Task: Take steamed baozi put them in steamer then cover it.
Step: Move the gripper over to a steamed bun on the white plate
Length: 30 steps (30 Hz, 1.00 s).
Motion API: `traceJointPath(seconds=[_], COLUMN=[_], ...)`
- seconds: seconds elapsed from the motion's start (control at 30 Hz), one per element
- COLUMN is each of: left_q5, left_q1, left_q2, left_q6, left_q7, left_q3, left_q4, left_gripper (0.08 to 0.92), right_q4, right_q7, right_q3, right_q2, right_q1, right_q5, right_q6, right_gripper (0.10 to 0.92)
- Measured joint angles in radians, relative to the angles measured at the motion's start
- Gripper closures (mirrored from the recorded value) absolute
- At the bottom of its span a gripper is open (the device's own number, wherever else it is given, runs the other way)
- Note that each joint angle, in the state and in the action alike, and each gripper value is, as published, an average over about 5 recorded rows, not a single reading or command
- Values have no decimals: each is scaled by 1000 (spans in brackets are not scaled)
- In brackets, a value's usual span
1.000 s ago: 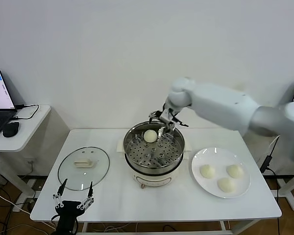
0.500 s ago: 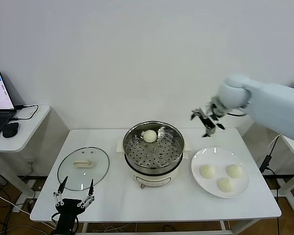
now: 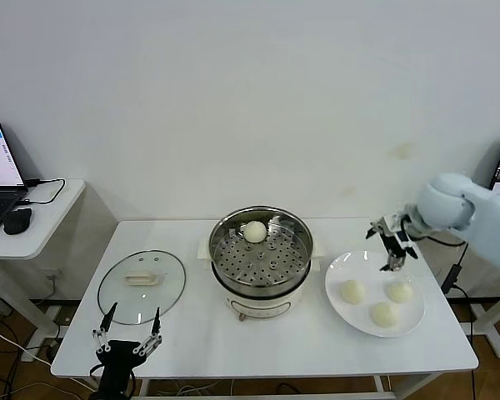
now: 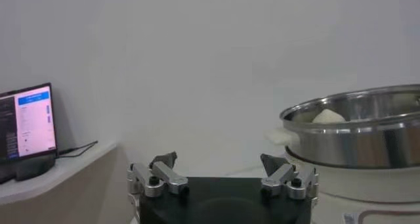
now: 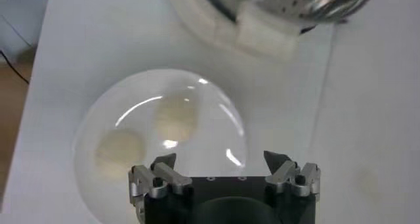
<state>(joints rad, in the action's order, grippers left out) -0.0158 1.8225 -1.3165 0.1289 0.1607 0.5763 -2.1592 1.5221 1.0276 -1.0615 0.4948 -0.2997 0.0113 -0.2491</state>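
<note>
The right gripper [image 3: 392, 247] hangs above the far edge of the white plate [image 3: 343, 310], its fingers spread wide and holding nothing. On that plate lie 3 steamed baozi [image 3: 352, 292], apart from one another, at the right end of the white table [image 3: 258, 346]. A 4th bun [image 3: 255, 232] sits on the perforated tray inside the steamer [image 3: 263, 265], toward its far rim; the steamer stands in the middle of the table, uncovered. The cover [image 3: 142, 285] lies flat on the table to the steamer's left, handle up, well apart from the pot. The left gripper [image 3: 127, 332] is parked well above the table's near left edge, just in front of the cover, fingers fully apart and empty. From the right wrist view, 2 buns are visible on the plate beneath the open fingers.
</note>
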Motion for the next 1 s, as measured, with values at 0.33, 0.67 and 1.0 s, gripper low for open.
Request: traceJointPath(seconds=[0.33, 0.67, 1.0], left_q5=[0, 1, 3], left_q1=[10, 9, -2], left_q2=[-3, 0, 1], left_q6=[4, 11, 12], left_q7=[-1, -2, -3], left_q3=[12, 18, 23], left_q4=[3, 14, 26], left_gripper=[177, 177, 177], right_q4=[-66, -157, -254], right_q7=[-26, -49, -61], right_q3=[122, 196, 234], right_q2=[48, 129, 210], right_q1=[201, 314, 353], right_q5=[46, 87, 128], right_q6=[-4, 17, 29], right_gripper=[203, 203, 225])
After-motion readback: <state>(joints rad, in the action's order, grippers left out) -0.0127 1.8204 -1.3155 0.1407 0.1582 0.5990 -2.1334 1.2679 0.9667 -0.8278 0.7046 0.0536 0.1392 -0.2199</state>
